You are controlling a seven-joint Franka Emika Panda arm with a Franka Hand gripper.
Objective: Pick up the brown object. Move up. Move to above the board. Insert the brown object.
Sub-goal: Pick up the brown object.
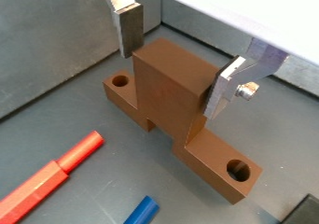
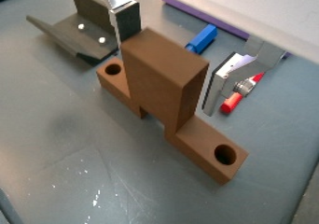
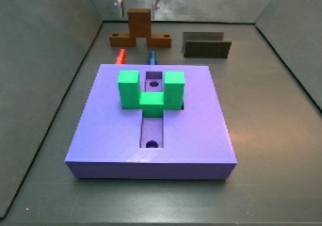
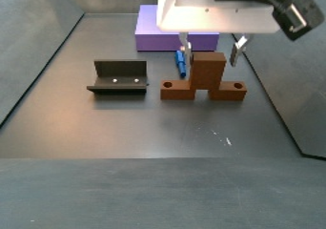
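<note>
Brown object [image 1: 173, 97] fills both wrist views [image 2: 162, 83], sitting flat on the dark floor: long bar with a round hole at each end, tall stem standing upright in the middle. Gripper [image 1: 184, 55] is down around the stem, one silver finger [image 1: 129, 30] on each side, jaws apart; the far finger [image 1: 229, 82] looks close to or touching the stem side, can't tell if it's gripping. Red piece [image 1: 56, 175] and blue piece [image 1: 141, 210] lie on the floor near the bar. In a side view the board [image 3: 151, 126] sits nearer the camera, purple-blue, green U-shaped block [image 3: 151, 88] on its groove, well apart from the brown object [image 3: 137, 27] at the back. Dark olive block [image 3: 206, 46] sits beside the brown object. Fixture [image 4: 118, 77] stands beside the bar in a side view.
</note>
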